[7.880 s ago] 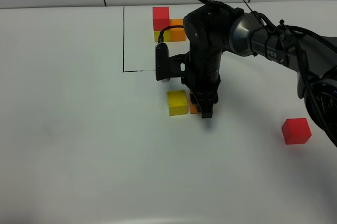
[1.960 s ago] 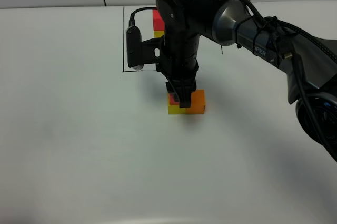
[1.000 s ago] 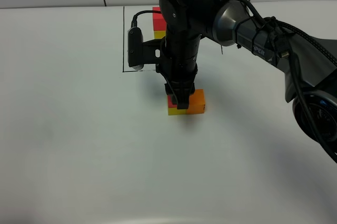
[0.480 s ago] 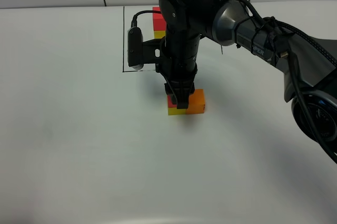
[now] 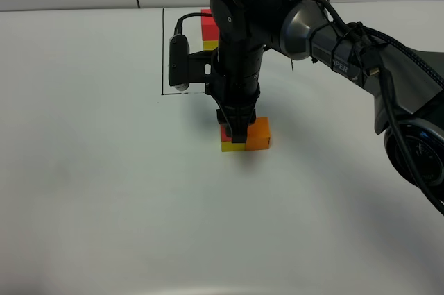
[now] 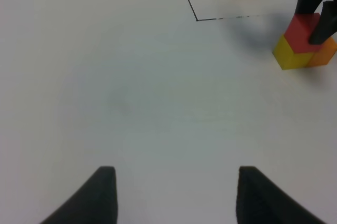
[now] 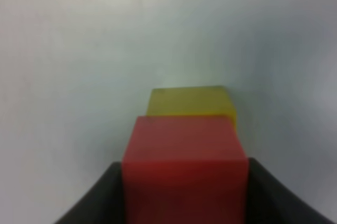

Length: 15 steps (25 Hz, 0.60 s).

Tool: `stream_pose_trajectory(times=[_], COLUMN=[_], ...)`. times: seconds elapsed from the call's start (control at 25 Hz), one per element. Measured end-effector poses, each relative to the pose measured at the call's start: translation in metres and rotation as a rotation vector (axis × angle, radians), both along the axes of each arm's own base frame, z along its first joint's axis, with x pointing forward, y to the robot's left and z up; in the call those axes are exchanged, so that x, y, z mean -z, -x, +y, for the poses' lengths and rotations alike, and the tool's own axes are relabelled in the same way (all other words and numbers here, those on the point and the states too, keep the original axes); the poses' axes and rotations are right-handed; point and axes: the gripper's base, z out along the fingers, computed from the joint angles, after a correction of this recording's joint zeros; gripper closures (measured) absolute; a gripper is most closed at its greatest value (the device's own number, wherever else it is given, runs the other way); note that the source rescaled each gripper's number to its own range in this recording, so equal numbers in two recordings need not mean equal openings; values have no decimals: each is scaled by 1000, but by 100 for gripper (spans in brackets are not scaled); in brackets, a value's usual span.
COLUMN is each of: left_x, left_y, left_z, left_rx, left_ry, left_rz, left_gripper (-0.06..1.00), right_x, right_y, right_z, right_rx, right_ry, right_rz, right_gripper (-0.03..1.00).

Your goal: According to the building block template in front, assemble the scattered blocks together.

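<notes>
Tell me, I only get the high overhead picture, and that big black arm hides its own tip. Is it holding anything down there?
Observer: Yes. Its wrist camera shows the right pincer closed on a small matte red cube, fingers flush against both sides.
Visitor: Is anything under that cube?
Observer: A small matte yellow cube lies directly beneath it, and the red one looks squarely lined up on top.
Visitor: And the other arm? I can't see it at all.
Observer: Its camera shows the left pincer open and holding nothing, above the white table, well away from the cubes.
</notes>
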Motion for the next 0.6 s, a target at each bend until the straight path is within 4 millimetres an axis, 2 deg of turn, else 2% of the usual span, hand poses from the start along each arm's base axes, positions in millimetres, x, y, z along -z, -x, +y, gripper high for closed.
stream_pose_trajectory(times=[0.44, 0.52, 0.6], left_x=[0, 0, 0], left_y=[0, 0, 0], left_z=[0, 0, 0], left_rx=[0, 0, 0], left_ry=[0, 0, 0], left_rz=[0, 0, 0], left_gripper=[83, 83, 83], right_x=[0, 2, 6], right_y=[-2, -3, -4], right_z=[-2, -1, -1], right_rx=[29, 32, 34], right_ry=[-14, -19, -19], right_rz=[7, 3, 3], right_gripper=[94, 87, 73])
